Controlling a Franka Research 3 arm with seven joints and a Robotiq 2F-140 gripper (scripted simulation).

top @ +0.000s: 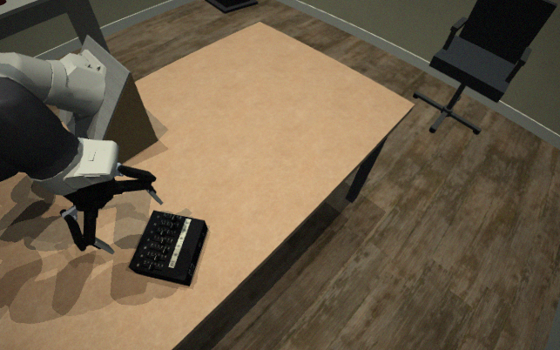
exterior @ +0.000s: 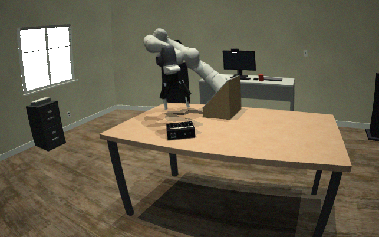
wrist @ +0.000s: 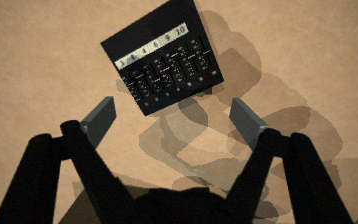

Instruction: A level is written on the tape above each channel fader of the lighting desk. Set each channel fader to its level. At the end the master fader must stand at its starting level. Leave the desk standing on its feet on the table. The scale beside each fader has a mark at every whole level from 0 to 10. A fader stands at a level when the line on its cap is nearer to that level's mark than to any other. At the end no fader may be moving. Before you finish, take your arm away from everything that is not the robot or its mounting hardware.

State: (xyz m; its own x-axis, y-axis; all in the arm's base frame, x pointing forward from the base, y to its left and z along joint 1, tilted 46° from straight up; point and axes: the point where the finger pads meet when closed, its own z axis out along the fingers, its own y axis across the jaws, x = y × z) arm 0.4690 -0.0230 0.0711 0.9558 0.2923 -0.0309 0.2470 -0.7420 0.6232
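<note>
- Nearest the wrist camera, the claw (wrist: 172, 115) hangs spread wide with nothing between its pads, well above the wooden desk (top: 273, 109).
- Just beyond the fingertips, the lighting desk (wrist: 162, 57) stands flat on its feet near the wooden desk's front edge. It sits skewed to the claw, so the fader tracks run at a slant to the line between the pads.
- Along its far side runs the pale tape (wrist: 150, 48). The last 2 figures read 9 and 10; the others are too blurred to trust.
- Between tape and near edge sit the fader caps (wrist: 167, 70), close together. I cannot tell which is the master.
- My judgement: this is the approach. Turn the wrist until it is square to the tracks, narrow the claw so that 1 pad meets 1 cap, and push slowly along the slot. A sideways shove could slide the light box or nudge a neighbouring cap.
- Farthest back, the arm's wedge mount (exterior: 226, 100) stands well apart.
</note>
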